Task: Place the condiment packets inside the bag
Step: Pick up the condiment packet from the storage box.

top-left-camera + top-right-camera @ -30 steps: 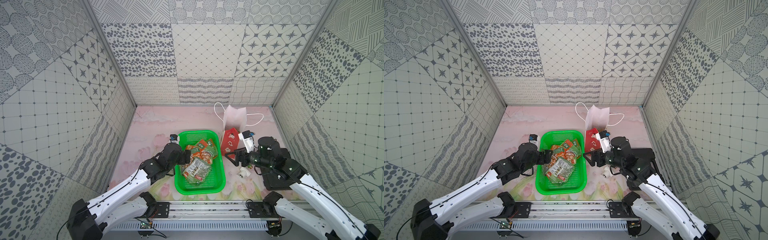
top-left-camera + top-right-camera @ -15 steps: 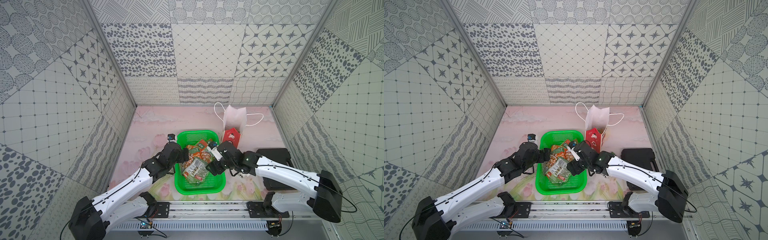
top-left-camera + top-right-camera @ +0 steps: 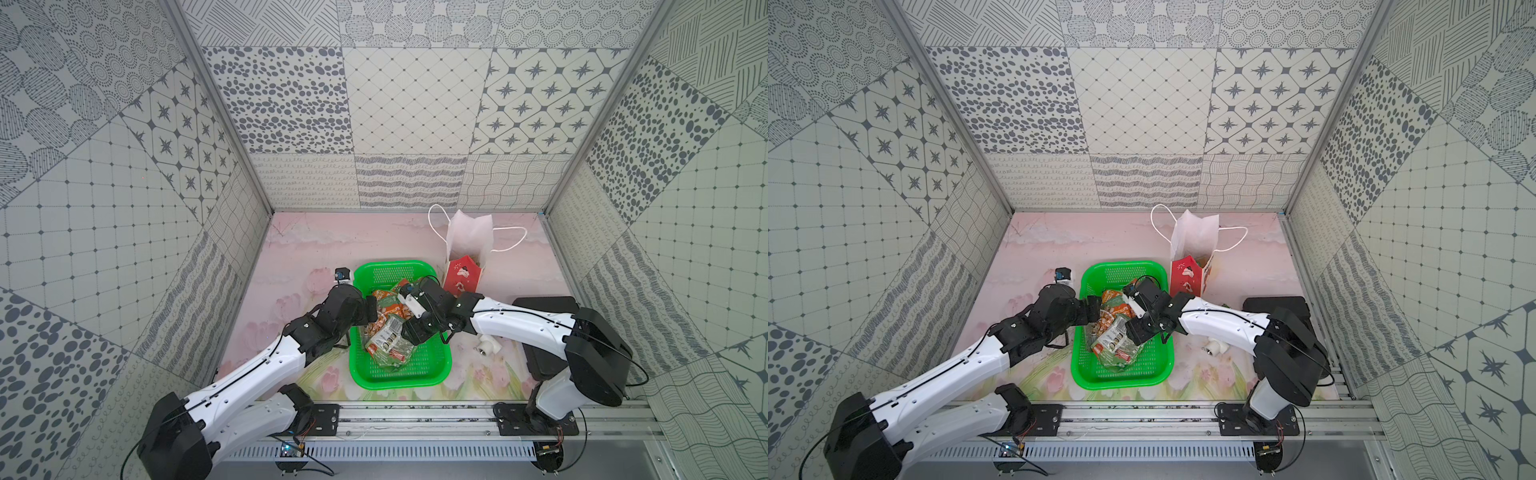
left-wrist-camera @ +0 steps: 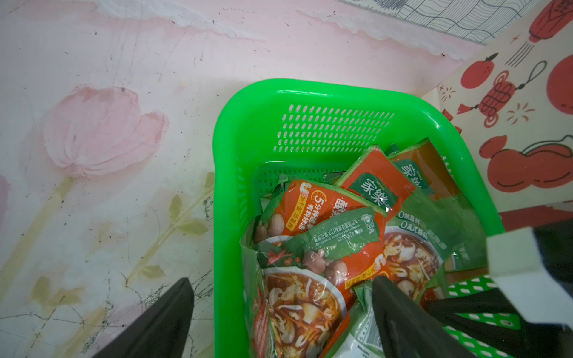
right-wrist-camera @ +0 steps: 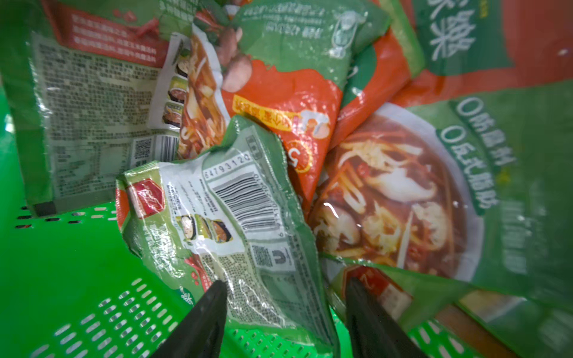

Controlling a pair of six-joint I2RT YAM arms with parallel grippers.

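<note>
While condiment packets [image 3: 384, 332] lie in the basket [image 3: 399, 376], left fingers [image 4: 161, 322] gape; right fingers [image 5: 201, 322] straddle one, unclosed.

Grey-on-white patterned wall panels [image 3: 415, 104] box in the cell at 9, 12 and 3 o'clock, a patchwork of stars, dots, grids and wavy lines. Slim bare-metal corner posts [image 3: 216, 104] run up the joins at 11 and 1 o'clock. The floor is a pale pink printed mat [image 3: 332, 237], with tulips and green leaves towards 6 o'clock and dark scuffs and cracks. A silver slotted metal rail [image 3: 415, 419] borders it at 6 o'clock. The light is soft and even.
</note>
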